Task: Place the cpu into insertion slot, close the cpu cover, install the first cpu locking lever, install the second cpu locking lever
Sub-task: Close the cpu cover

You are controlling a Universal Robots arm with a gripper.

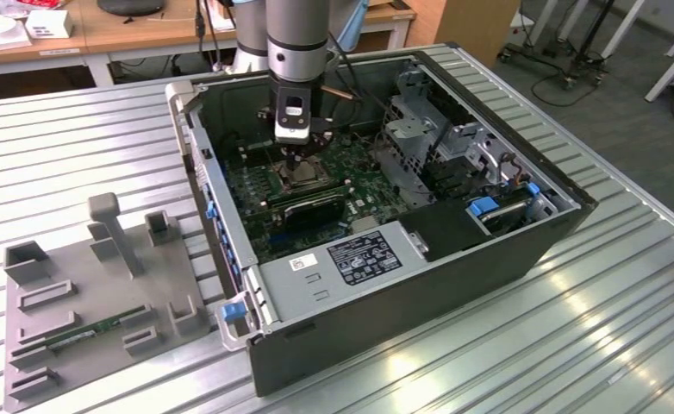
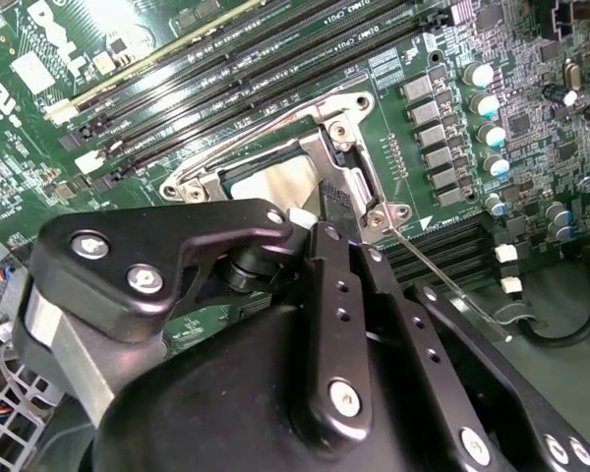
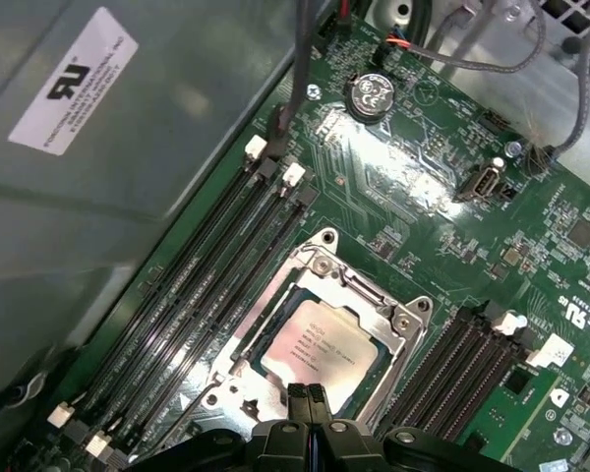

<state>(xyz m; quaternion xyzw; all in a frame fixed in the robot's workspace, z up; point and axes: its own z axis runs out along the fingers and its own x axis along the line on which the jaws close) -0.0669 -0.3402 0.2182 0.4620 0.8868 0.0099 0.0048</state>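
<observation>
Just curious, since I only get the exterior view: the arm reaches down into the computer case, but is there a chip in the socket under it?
Observer: Yes. In the first wrist view the cpu lies in the insertion slot, silvery face up.
Visitor: Is anything over it?
Observer: The cpu cover is folded down around it, framing the chip.
Visitor: And the claw?
Observer: The end effector is shut, with its tips right by the cover's rim. I can't judge whether they touch.

The arm (image 1: 296, 34) reaches into the open computer case (image 1: 452, 302), gripper (image 1: 299, 155) low over what looks like the socket (image 1: 306, 178).
</observation>
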